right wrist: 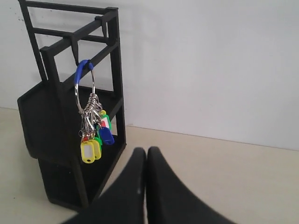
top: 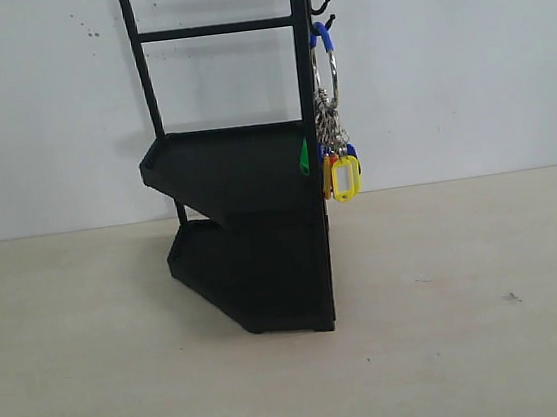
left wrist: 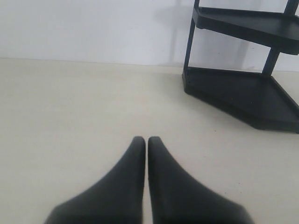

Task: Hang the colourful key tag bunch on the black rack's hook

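Black rack [top: 250, 222]: two tiers of angled trays, upright on a pale table [top: 473, 327] before a white wall [top: 464, 67]. Hook [top: 326, 22]: the lower of two small upturned prongs on the rack's right-hand post. Key tag bunch [top: 327, 122]: hung on that hook by the blue-sleeved part of its large ring, with small silver rings and yellow, blue, green and red tags dangling beside the upper tray's edge, clear of the table. Left gripper [left wrist: 147, 140]: fingers pressed together, nothing between them, above bare table near the rack's base. Right gripper [right wrist: 146, 150]: fingers likewise closed and empty, apart from the hanging bunch.
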Robot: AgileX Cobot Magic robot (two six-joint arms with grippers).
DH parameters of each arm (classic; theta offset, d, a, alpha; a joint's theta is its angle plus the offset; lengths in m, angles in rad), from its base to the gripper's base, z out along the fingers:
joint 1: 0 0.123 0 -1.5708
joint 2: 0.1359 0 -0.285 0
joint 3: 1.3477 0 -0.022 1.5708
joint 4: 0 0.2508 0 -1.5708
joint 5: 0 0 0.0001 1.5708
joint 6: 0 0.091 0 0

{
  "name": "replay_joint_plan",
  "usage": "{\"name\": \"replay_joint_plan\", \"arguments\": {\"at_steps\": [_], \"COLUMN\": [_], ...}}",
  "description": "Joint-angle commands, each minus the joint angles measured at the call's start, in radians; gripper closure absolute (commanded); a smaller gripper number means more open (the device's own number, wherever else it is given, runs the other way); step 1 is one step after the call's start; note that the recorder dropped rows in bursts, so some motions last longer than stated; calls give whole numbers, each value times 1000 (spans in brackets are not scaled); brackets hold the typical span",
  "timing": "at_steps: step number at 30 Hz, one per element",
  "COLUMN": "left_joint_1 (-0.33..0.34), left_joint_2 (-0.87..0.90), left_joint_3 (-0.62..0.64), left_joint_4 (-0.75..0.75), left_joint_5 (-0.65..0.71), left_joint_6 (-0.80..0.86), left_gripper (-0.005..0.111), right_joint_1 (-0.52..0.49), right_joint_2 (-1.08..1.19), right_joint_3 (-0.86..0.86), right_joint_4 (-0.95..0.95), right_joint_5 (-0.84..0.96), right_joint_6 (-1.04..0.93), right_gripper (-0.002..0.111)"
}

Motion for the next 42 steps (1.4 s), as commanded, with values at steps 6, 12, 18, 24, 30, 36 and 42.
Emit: {"name": "replay_joint_plan", "arguments": {"at_steps": [6,12,18,24,30,36,42], "left_joint_1": [2,2,2,2,2,2,2], "left_joint_2": [-2,-2,-2,-2,-2,-2,-2], "left_joint_3": [3,3,3,3,3,3,3], "left_joint_4": [5,5,5,5,5,5,5], "left_joint_5": [-3,-3,-3,-3,-3,-3,-3], "left_joint_6": [3,3,3,3,3,3,3], "left_gripper": [102,102,102,102,102,102,102], "right_joint_1": [0,0,-61,-203,-272,-272,-272], "right_joint_2": [-64,-211,-379,-524,-666,-731,-731], "right_joint_3": [50,283,531,710,833,922,966], "right_joint_4": [-13,-24,-70,-50,36,36,36], "right_joint_5": [-78,-407,-725,-863,-861,-856,-834], "right_joint_6": [95,127,102,97,102,105,105], "right_gripper": [108,108,108,108,108,108,108]}}
